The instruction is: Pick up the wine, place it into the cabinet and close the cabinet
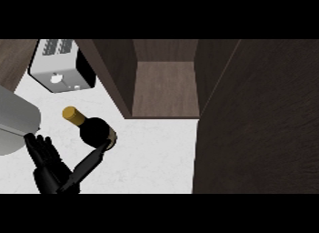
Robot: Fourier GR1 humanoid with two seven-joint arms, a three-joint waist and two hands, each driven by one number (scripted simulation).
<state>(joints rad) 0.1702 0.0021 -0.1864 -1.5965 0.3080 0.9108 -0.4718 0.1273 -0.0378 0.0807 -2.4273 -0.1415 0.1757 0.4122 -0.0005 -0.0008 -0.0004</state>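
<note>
The wine bottle (94, 129) is dark with a gold cap and a yellow label edge. It stands on the white counter (155, 159) just left of the cabinet's opening, its neck leaning toward the upper left. My left hand (49, 169) comes in from the lower edge, left of and below the bottle. Its fingers (39, 146) point straight up, apart from the bottle, and its outstretched thumb (94, 157) reaches the bottle's lower side. The cabinet (165, 88) is open, showing a bare brown shelf. Its dark door (269, 118) stands open at the right. My right hand is not visible.
A silver and black toaster (61, 66) sits at the back left. A large grey rounded shape (7, 120) fills the left edge beside my hand. The open door covers the whole right side.
</note>
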